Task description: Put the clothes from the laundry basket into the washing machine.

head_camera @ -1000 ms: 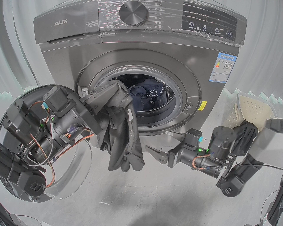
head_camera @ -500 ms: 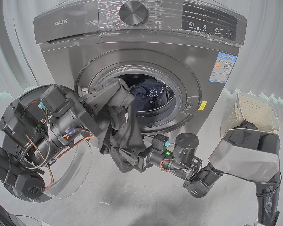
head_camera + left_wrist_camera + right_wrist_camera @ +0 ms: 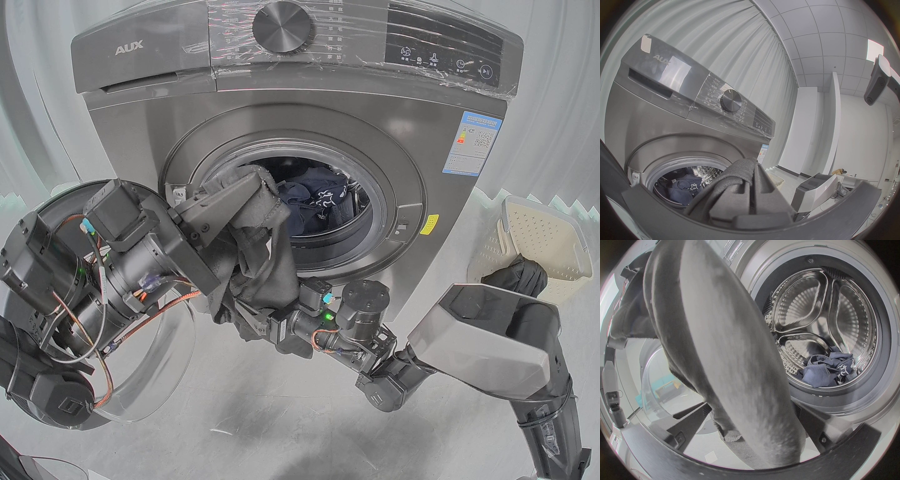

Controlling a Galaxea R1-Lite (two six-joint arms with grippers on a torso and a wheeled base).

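Grey garment [image 3: 265,275] is held clenched in the left gripper [image 3: 250,187] at the washing machine [image 3: 387,119] opening. The right gripper [image 3: 253,319], its fingers spread, is placed around the garment's hanging part. Dark clothing [image 3: 519,275] is seen in the laundry basket [image 3: 553,240].

Grey garment [image 3: 270,275] hides right claw [image 3: 249,316] tips
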